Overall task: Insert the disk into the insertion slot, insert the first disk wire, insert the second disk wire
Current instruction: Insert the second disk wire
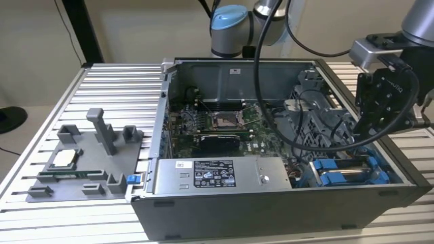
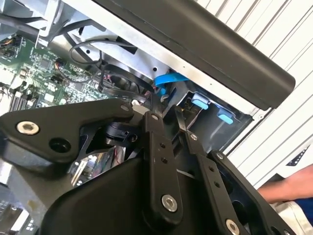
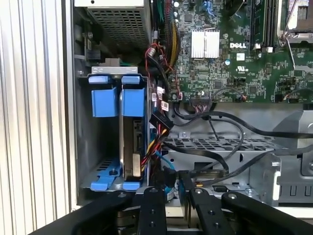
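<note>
We start at the exterior view's left, where the grey fixture tray [image 1: 95, 165] sits on the slatted table with its small parts, well apart from the action. Moving across, we reach the open computer case [image 1: 271, 213], with the power-supply box [image 1: 217, 175] at its front wall and the motherboard [image 1: 217, 122] behind it.

Now the corner that matters: the insertion slot [image 1: 349, 170] with its blue tabs [image 3: 104, 100]. In the first wrist view the disk [image 3: 129, 147] stands edge-on inside that bay, its blue frame level with the empty frame beside it. We judge the first step done: the disk looks seated.

Just beside the disk runs a bundle of red, yellow and black wires [image 3: 151, 147] with a black connector [image 3: 159, 122], and below it a blue cable [image 3: 164, 161]. We cannot tell whether either is plugged into the disk, so we count both wire steps as open.

And at the far right the gripper [image 1: 371, 127] hangs over the drive cage, down among those cables and close to the blue one. Whether it is clamped on a connector or free, we cannot tell.
</note>
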`<state>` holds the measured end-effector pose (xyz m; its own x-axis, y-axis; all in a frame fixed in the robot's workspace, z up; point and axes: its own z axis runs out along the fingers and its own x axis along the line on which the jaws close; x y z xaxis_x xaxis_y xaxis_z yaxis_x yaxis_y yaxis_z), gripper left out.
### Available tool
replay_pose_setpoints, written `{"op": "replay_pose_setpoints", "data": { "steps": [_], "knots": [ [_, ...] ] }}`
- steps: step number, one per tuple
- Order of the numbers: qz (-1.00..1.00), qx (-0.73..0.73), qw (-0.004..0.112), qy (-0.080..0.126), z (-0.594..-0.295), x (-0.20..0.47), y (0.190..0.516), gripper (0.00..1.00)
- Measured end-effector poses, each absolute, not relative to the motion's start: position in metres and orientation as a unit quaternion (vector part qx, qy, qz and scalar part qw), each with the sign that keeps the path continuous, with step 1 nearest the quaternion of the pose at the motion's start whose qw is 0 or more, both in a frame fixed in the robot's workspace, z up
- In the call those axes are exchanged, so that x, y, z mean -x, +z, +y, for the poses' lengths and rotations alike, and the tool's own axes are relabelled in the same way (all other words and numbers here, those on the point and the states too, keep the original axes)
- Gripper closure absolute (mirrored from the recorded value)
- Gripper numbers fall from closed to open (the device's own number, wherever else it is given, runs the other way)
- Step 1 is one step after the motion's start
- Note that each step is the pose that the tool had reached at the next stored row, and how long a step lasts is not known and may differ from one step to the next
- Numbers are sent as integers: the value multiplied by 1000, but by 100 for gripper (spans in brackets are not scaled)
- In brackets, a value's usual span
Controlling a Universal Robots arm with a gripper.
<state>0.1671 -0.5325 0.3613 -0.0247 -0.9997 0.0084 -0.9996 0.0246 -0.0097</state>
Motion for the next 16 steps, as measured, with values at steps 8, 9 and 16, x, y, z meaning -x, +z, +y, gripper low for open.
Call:
{"op": "replay_pose_setpoints", "data": {
  "steps": [8, 9, 16],
  "knots": [
    [716, 698, -9, -16, -529, -167, 358, 0],
    [716, 698, -10, -17, -528, -167, 358, 0],
    [716, 698, -13, -20, -525, -167, 359, 0]
  ]
}}
